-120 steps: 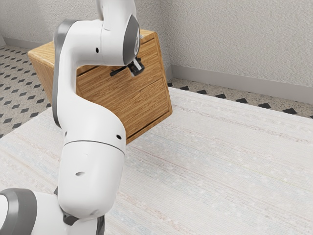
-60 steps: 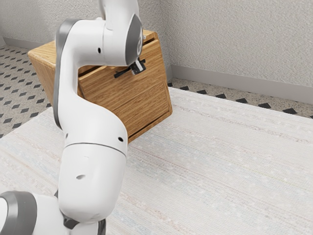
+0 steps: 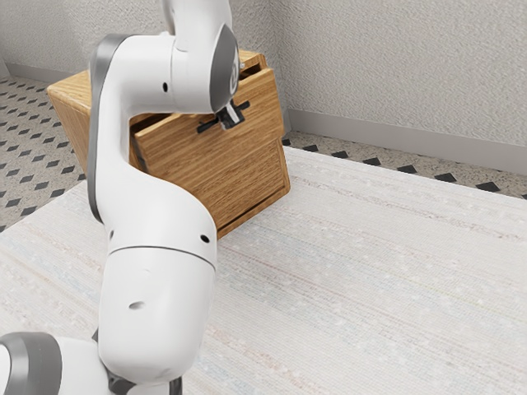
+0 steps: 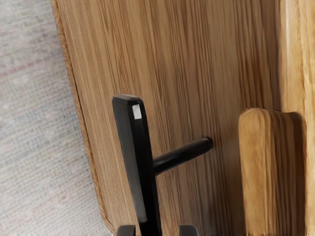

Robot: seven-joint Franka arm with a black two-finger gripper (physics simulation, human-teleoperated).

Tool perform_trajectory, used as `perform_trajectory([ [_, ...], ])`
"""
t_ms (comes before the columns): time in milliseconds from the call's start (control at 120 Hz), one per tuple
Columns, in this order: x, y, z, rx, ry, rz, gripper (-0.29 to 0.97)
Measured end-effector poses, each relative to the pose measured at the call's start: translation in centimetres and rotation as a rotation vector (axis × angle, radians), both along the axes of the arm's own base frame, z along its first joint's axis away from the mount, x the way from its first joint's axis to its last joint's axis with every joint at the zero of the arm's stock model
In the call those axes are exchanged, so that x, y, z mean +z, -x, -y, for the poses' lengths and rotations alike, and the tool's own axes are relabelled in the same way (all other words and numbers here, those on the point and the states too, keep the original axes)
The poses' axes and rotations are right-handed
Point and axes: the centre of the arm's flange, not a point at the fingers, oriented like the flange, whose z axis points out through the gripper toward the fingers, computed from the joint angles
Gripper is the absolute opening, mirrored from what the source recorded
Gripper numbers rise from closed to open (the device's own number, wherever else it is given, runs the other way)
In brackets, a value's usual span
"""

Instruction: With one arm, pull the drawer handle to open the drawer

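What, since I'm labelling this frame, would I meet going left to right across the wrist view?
pale rug → black handle bar → handle post → rounded wooden block

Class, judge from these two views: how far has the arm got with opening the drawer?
Done: the claw is at the black handle. In hand: the drawer front stands partly out of the cabinet. Left: pulling it fully open.
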Motion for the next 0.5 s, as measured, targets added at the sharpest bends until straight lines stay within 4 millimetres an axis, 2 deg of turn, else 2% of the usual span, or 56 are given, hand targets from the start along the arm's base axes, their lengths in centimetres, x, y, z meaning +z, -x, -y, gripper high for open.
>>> perform_trajectory([
  [500,0.4,1.3,2.6,-0.015,0.003,0.000,0.02],
])
